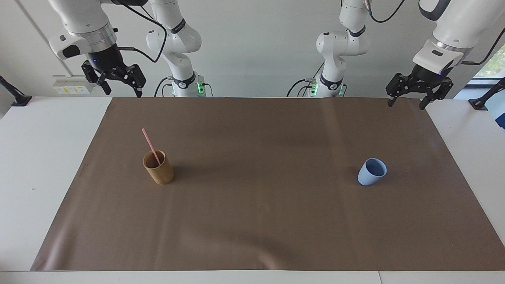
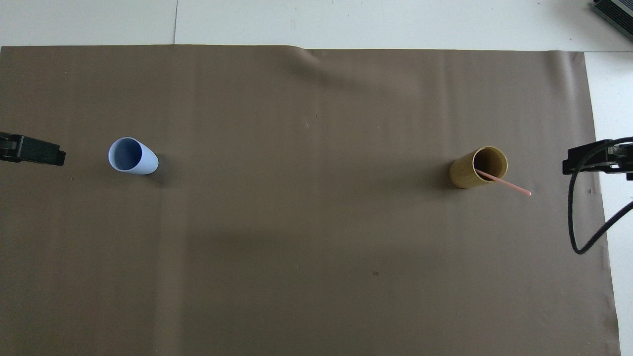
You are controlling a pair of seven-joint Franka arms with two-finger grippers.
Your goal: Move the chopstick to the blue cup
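Facing view: the chopstick stands in the tan cup, leaning toward eleven o'clock over the rim. The right gripper hangs in the air at about eleven o'clock from that cup, well apart from the chopstick, its fingers spread and holding nothing. The left gripper hangs over the mat's edge at roughly one o'clock from the blue cup, fingers likewise released and empty. Count: one chopstick, two cups, two grippers.

Overhead view: the chopstick sticks out of the tan cup toward four o'clock. The right gripper shows at the cup's three o'clock, clear of the chopstick's tip. The blue cup stands upright at the mat's other end, with the left gripper at its nine o'clock, not touching.
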